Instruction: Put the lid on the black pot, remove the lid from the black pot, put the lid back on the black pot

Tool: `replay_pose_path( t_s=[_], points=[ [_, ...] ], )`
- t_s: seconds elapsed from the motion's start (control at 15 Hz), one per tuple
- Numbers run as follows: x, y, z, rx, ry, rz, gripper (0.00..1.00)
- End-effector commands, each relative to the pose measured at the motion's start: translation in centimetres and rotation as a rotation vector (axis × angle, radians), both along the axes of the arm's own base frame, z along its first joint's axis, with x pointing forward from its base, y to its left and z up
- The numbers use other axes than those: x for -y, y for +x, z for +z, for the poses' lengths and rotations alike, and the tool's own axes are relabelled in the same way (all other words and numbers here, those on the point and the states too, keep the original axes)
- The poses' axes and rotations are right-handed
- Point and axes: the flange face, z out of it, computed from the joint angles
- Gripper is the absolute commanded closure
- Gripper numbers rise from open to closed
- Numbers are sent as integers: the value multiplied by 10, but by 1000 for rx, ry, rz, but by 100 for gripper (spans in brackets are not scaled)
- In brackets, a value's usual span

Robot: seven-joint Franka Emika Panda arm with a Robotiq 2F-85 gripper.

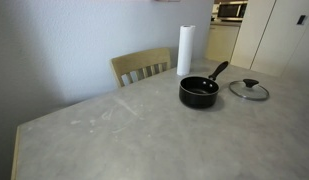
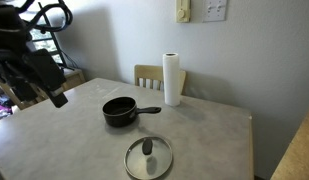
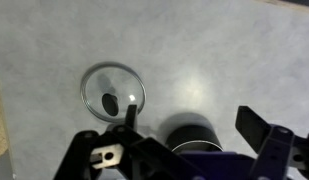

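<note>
The gripper [image 3: 164, 132] is released: in the wrist view its two fingers [image 3: 256, 128] stand wide apart and nothing is between them. It is held high above the table [image 3: 224, 50], and it touches neither the pot nor the lid. Under it, part of the black pot [image 3: 190, 133] shows, with its lower side covered by the gripper body.

The lid [image 3: 112, 88] lies flat on the table near the black pot, with a clear gap between them, and its small black knob points up. In both exterior views the pot [image 1: 198, 92] is uncovered and stands upright on the table. Its long handle [image 1: 218, 71] rises at an angle away from the pot body. In an exterior view the lid [image 2: 149, 158] is on the camera side of the pot [image 2: 119, 111].

A white paper-towel roll [image 2: 172, 79] stands upright behind the pot, near the table edge. A wooden chair [image 1: 141, 67] is behind the pot too, beyond that edge. The dark robot arm [image 2: 29, 62] is high above the table, at the left in an exterior view.
</note>
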Motion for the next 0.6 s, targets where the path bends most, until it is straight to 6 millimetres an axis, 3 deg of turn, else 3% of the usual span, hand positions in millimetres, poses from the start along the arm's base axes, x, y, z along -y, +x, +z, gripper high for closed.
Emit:
replay_pose_path(
  t_s=[0.0, 0.2, 0.53],
  points=[
    [0, 0, 0, -2, -1, 1, 0],
    [0, 0, 0, -3, -1, 1, 0],
    [32, 21, -12, -103, -40, 55, 0]
  ],
)
